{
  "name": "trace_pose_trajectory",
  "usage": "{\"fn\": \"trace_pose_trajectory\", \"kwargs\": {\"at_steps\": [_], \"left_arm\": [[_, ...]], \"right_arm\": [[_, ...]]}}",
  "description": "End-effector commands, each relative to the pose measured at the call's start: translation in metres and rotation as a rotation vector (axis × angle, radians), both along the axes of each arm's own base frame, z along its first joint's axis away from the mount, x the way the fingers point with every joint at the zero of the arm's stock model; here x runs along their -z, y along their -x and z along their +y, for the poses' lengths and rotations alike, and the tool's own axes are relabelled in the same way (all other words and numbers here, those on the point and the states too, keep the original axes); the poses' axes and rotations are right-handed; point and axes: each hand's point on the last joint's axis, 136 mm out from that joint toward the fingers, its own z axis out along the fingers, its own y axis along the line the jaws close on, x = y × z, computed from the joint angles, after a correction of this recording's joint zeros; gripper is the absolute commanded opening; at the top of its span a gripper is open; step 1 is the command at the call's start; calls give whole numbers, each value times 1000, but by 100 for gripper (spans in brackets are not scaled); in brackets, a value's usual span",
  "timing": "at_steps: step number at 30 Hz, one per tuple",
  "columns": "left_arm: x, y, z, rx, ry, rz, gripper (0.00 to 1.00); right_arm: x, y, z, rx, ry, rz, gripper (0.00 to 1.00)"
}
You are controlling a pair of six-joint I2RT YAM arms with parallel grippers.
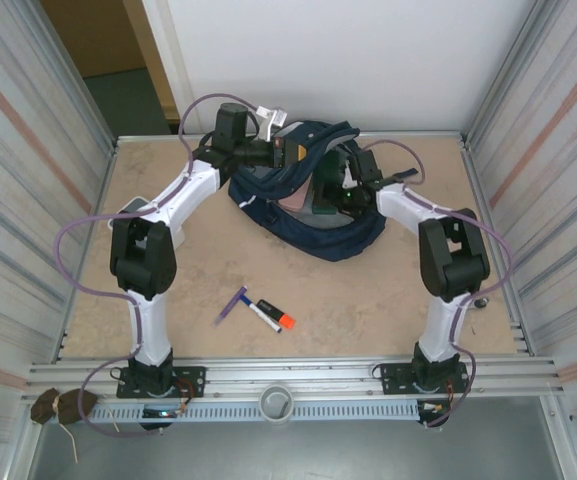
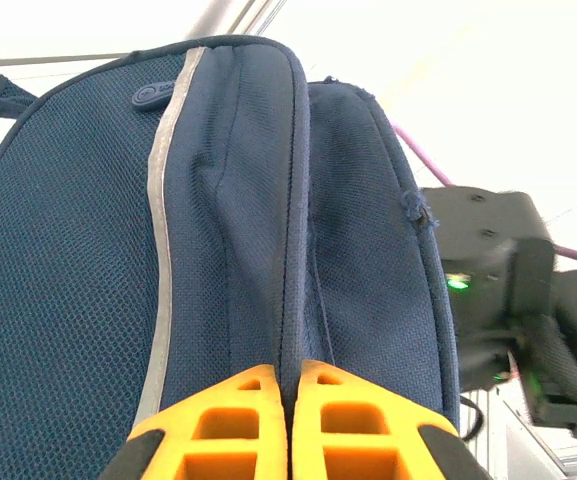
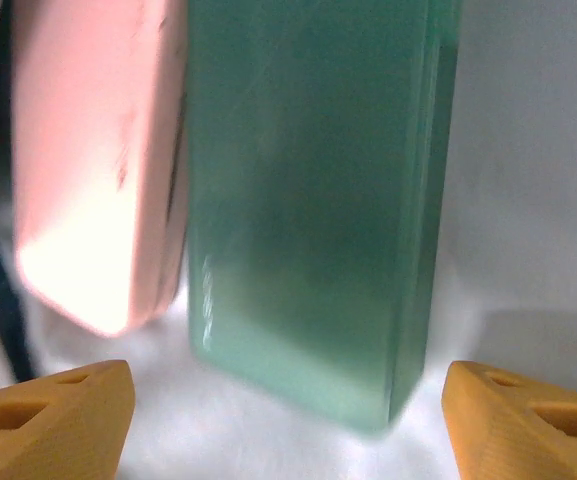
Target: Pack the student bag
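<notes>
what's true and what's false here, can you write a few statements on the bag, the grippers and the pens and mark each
The left gripper is shut on the student bag. True.
The right gripper is clamped on the green box. False: its jaws stand wide open, not touching it.
A pink item sits beside the green box. True.
The orange-capped marker lies inside the bag. False: it lies on the table near a purple pen.

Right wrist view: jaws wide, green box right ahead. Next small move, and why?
Probably back the right gripper straight out of the student bag. Its fingers stand wide apart, touching neither the green box nor the pink case beside it. The left gripper is shut on the bag's fabric; a marker waits on the table.
</notes>
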Motion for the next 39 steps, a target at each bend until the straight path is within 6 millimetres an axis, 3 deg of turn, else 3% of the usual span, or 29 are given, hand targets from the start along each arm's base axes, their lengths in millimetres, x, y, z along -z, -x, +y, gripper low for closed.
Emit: {"fn": "trace_pose_trajectory", "kwargs": {"at_steps": [1,5,9,12,14,17,21,25,29,32,38,39], "left_arm": [[-24,7,-3,18,33,-101,0],[-5,8,0,-10,-9,-89,0],[25,17,-12,-30,-84,-84,1],[53,25,-29,-23,-169,-88,12],[63,32,-36,-1,-247,-115,29],[61,37,-24,-32,-357,-208,48],[50,27,29,-220,-355,-253,69],[73,-4,94,-432,-269,-15,73],[107,-30,127,-503,-247,170,73],[124,-44,135,-511,-208,248,73],[144,-65,117,-453,-165,309,70],[159,-67,114,-441,-171,337,67]], "right_arm": [[-74,12,-7,-44,-61,-207,79],[-83,37,-47,42,-42,-238,81],[-62,49,-101,233,-14,-156,81],[-55,51,-127,328,-34,-137,81],[-58,53,-135,362,-32,-159,81],[-69,55,-129,335,-16,-217,83],[-67,57,-97,243,18,-263,88],[-44,46,-82,229,57,-218,88],[-22,34,-81,233,109,-171,85],[-13,33,-80,227,125,-152,81],[3,37,-80,201,162,-117,67],[5,37,-80,197,167,-112,65]]}}
